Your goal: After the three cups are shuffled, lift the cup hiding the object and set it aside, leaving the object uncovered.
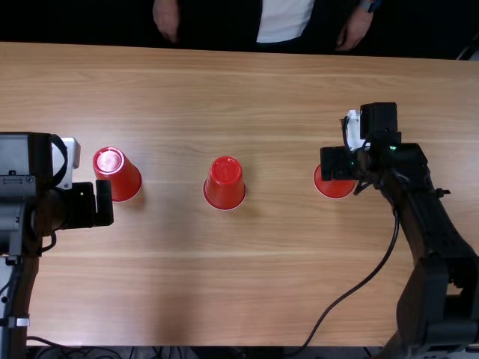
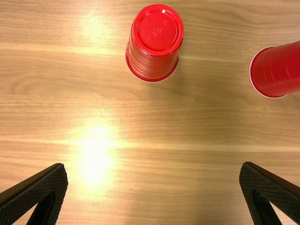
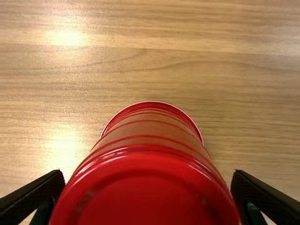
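Three red cups stood upside down in a row across the table (image 1: 239,90), well apart. The left cup (image 1: 117,174) sat just beside the left gripper (image 2: 151,168), on its far side. The middle cup (image 1: 224,183) stood alone btwn the two arms. The left fingers (image 2: 37,197) were spread wide w/ nothing btwn them, just bare wood below. Over on the other side, the right gripper (image 3: 148,177) was right at the right cup (image 1: 331,187). The right fingers (image 3: 265,199) were spread too, one each side of the cup's body and close to its wall, but couldn't tell if they touched it. That cup's rim looked flat on the table. Which cup hid the object? Couldn't tell, as all three were rim-down.
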Available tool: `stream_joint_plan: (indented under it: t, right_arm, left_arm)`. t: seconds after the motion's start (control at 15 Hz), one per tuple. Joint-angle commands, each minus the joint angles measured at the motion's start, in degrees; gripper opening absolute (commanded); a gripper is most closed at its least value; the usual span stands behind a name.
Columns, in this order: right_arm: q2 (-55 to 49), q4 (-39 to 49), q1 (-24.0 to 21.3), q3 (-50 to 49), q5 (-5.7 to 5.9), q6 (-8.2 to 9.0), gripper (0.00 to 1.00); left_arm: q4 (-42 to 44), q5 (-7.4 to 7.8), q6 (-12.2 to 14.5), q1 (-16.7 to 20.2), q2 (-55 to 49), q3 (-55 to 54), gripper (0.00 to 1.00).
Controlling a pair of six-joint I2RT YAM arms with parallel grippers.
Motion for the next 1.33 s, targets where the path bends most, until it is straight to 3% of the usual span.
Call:
stream_joint_plan:
  t: [0.0, 0.13, 0.27, 0.53, 1.13, 1.27]
  right_arm:
    - [0.68, 0.15, 0.90, 1.57, -0.28, 0.47, 0.52]
    - [0.59, 0.15, 0.90, 1.48, -0.39, 0.79, 0.24]
    - [0.15, -0.06, 1.08, 1.30, -0.49, 1.00, 0.16]
    - [-6.44, -0.80, 0.99, 1.39, -0.60, 1.10, 0.12]
    - [-23.14, -6.92, -0.06, 0.42, -0.28, 0.68, 0.13]
    - [-25.34, -7.55, -4.37, -1.86, -0.18, 0.15, 0.14]
  left_arm:
    - [0.20, -0.22, 0.26, -0.18, 0.35, 1.81, 1.00]
    - [0.09, -0.22, 0.26, -0.09, 0.27, 1.81, 1.00]
    - [0.20, -0.11, 0.26, -0.09, 0.09, 1.64, 1.00]
    - [0.20, 0.73, 0.26, -0.09, -0.35, 0.49, 1.00]
    - [-0.54, 0.84, 0.26, -0.27, -0.26, 0.76, 1.00]
    - [-0.75, 0.84, 0.26, -0.53, -0.35, 0.76, 1.00]
